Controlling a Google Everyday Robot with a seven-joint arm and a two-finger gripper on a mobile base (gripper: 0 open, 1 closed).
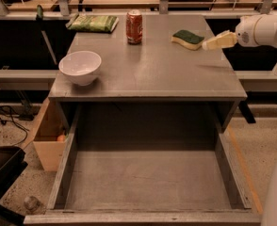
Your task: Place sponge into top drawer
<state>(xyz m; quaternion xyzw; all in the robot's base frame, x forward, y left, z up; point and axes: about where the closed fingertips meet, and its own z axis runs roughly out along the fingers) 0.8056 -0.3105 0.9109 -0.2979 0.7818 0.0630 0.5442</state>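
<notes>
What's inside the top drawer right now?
Only bare floor shows in the top drawer; its rear is covered by the cabinet top. The sponge sits up there, with the gripper close beside it.

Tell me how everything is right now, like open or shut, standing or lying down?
top drawer: pulled wide open, nothing inside.
sponge: lying on the cabinet, green side up, not lifted.
claw: in the air just right of the sponge, pointing at it.
can: standing upright.
bowl: right way up, looks empty.
packet: lying flat.
</notes>
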